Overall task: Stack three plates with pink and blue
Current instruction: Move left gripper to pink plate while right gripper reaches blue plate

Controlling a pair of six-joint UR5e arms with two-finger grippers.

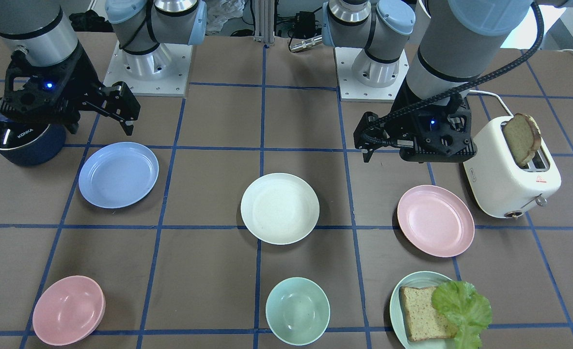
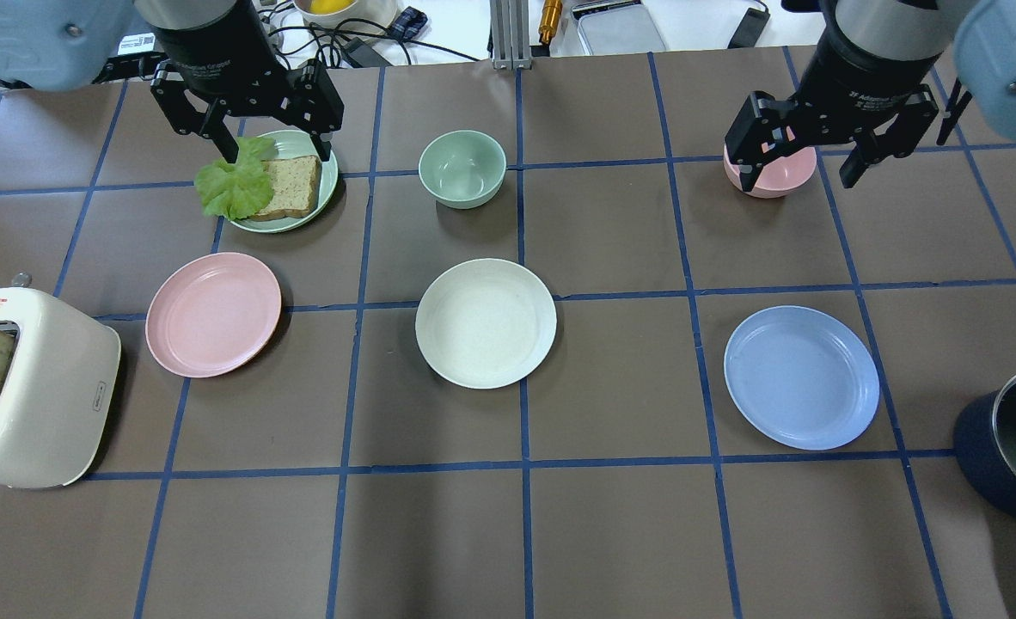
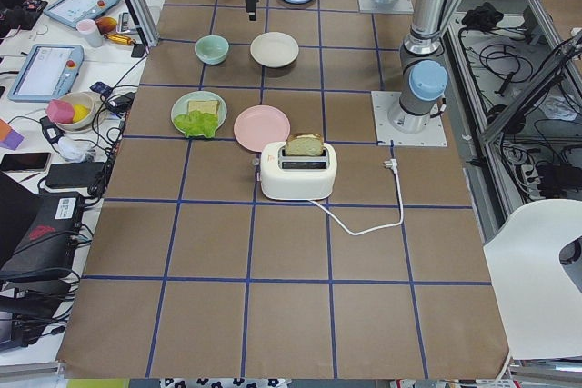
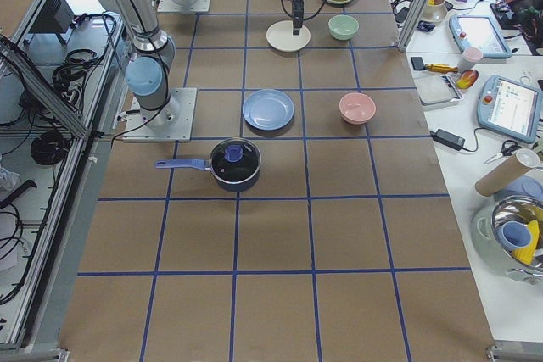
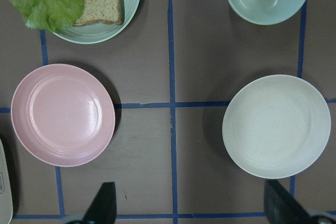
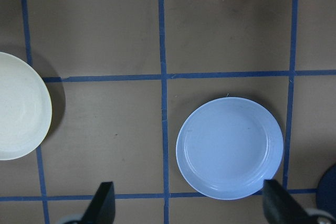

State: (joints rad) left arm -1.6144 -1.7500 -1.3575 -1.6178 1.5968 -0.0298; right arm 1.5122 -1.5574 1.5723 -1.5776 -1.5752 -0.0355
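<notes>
Across the middle of the bench [image 2: 611,516] three plates lie in a row, well apart and none stacked: the pink plate [image 2: 213,314] on the robot's left, the cream plate [image 2: 486,322] at the centre, the blue plate [image 2: 801,376] on its right. High over the pink and cream plates, the left fingers [image 5: 104,205] are spread wide and empty, touching nothing. The right fingers [image 6: 104,203] are likewise parted and empty, up above the blue plate. A white toaster [image 2: 35,387] sits just beside the pink plate. Farther from the robot lie a mint plate [image 2: 329,180] with bread and lettuce, a green bowl [image 2: 462,168] and a pink bowl [image 2: 774,176]. A dark pot [image 2: 1011,447] sits near the blue plate
</notes>
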